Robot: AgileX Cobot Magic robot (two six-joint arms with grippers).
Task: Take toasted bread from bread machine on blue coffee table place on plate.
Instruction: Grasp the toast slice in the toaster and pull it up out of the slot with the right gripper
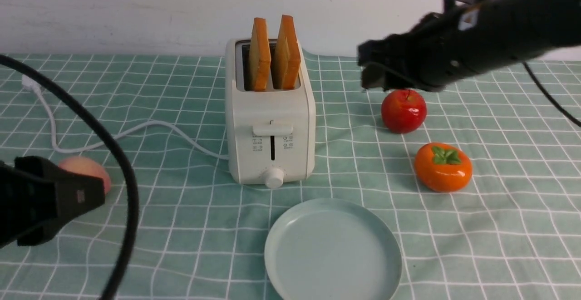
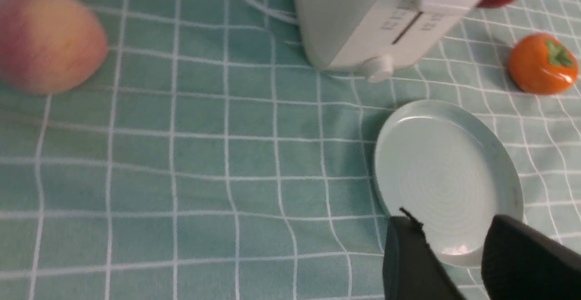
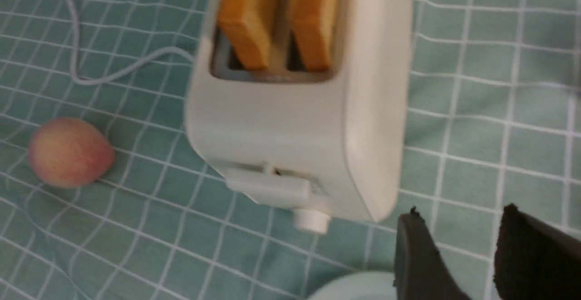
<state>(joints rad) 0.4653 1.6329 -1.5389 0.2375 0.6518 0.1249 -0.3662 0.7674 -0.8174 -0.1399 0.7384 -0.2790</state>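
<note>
The cream-white bread machine (image 1: 271, 123) stands mid-table on the blue coffee table (image 1: 181, 227), which wears a teal grid cloth. Two slices of toasted bread (image 1: 259, 55) (image 1: 287, 52) stick up from its slots; the right wrist view shows them from above (image 3: 247, 16) (image 3: 313, 16). An empty pale plate (image 1: 332, 250) lies in front of the machine. My right gripper (image 1: 365, 69) hangs open in the air to the right of the toast, at about its height, with nothing between its fingers (image 3: 460, 213). High at the near left, my left gripper (image 1: 97, 193) is open and empty (image 2: 449, 220).
A red apple (image 1: 403, 110) sits under the right gripper, an orange persimmon (image 1: 442, 167) nearer me. A peach (image 1: 86, 168) lies just behind the left gripper. The toaster's white cord (image 1: 136, 132) trails left; a black cable (image 1: 122, 173) arcs across the near left.
</note>
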